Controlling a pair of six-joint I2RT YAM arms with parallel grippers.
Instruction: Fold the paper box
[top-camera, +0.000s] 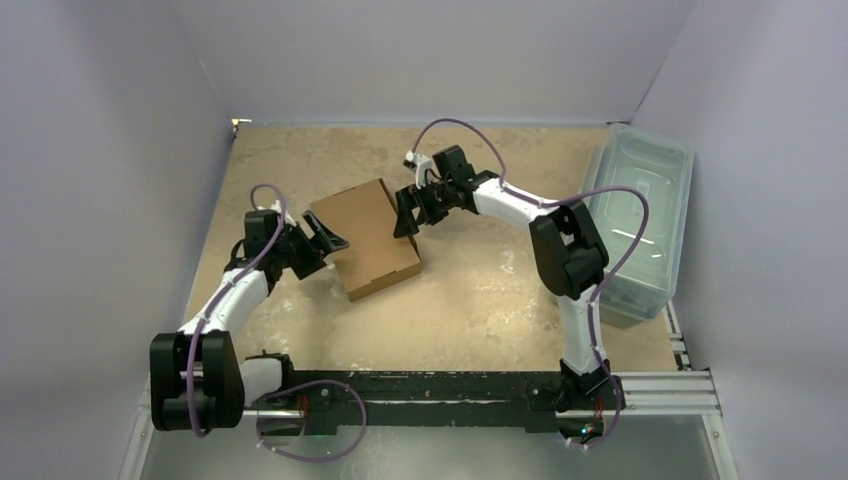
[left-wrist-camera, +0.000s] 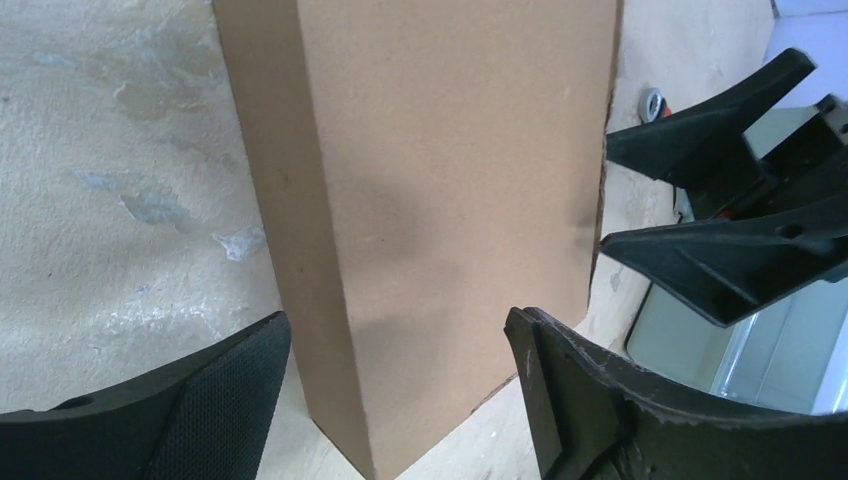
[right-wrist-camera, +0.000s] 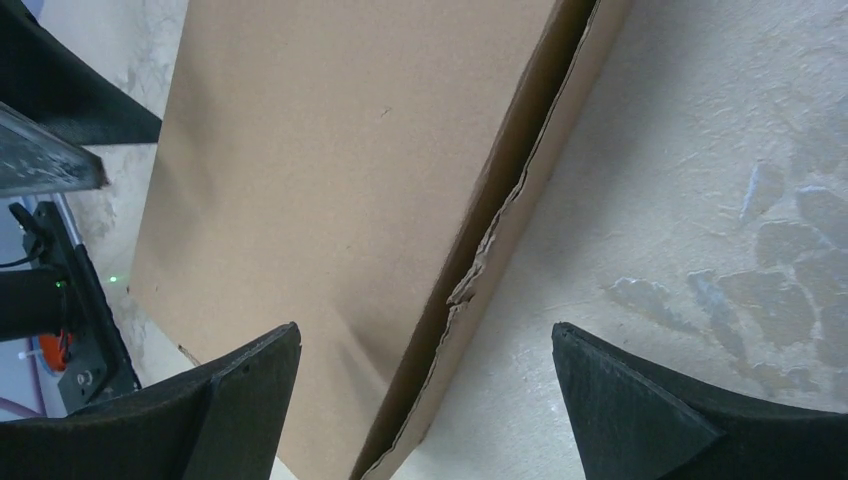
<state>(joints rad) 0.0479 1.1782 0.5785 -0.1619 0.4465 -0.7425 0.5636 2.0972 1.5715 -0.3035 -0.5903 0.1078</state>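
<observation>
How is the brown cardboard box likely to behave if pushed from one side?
The cardboard box looks closed, flat and low, so it would probably slide rather than tip. Its torn side edge suggests thin board that may crumple under a hard push.

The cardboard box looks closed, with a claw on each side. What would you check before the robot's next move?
1. Paper box lid down flat: ok.
2. Left gripper open, gripping nothing: ok.
3. Right gripper open, gripping nothing: ok.
4. Box side nearest the right gripper undamaged: not ok, the cardboard edge is torn and crumpled there.
5. Flaps tucked fully inside: cannot tell.
6. Box resting flat on the table: ok.
</observation>
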